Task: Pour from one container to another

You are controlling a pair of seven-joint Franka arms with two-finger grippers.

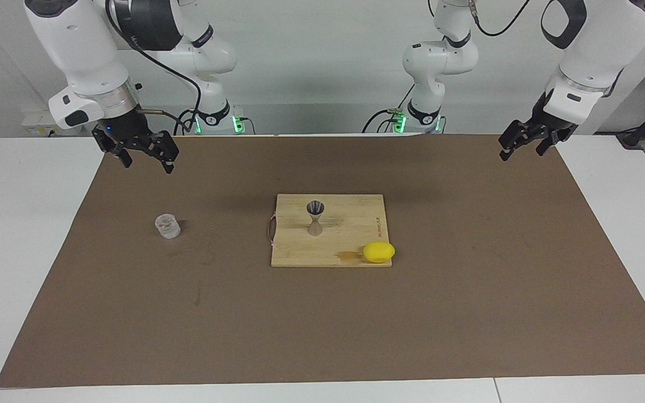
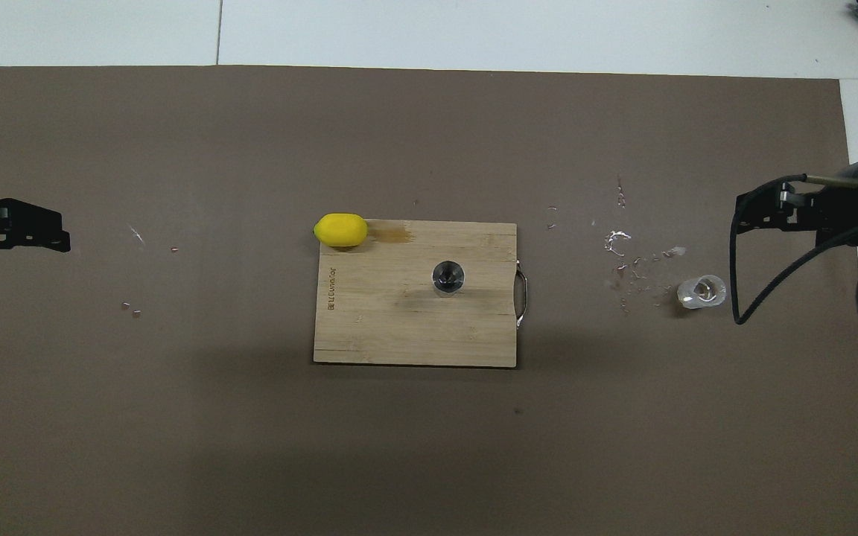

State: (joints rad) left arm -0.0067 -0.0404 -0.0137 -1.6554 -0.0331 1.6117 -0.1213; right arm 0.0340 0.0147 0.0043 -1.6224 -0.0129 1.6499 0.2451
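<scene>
We count two grippers, right gripper (image 1: pixel 144 160) and left gripper (image 1: pixel 521 146), raised over the brown mat's (image 1: pixel 468 313) ends, jaws spread, empty. One hourglass metal jigger (image 1: pixel 315 217) stands on one bamboo board (image 1: pixel 350 215); one clear cylindrical cup (image 1: pixel 167 226) toward the right arm's end; one smooth yellow lemon (image 1: pixel 379 252).

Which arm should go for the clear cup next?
Probably the right. Its open end effector hangs over the mat at the clear cup's end of the table; the left end effector waits at the other end, with the jigger on the board between.
</scene>
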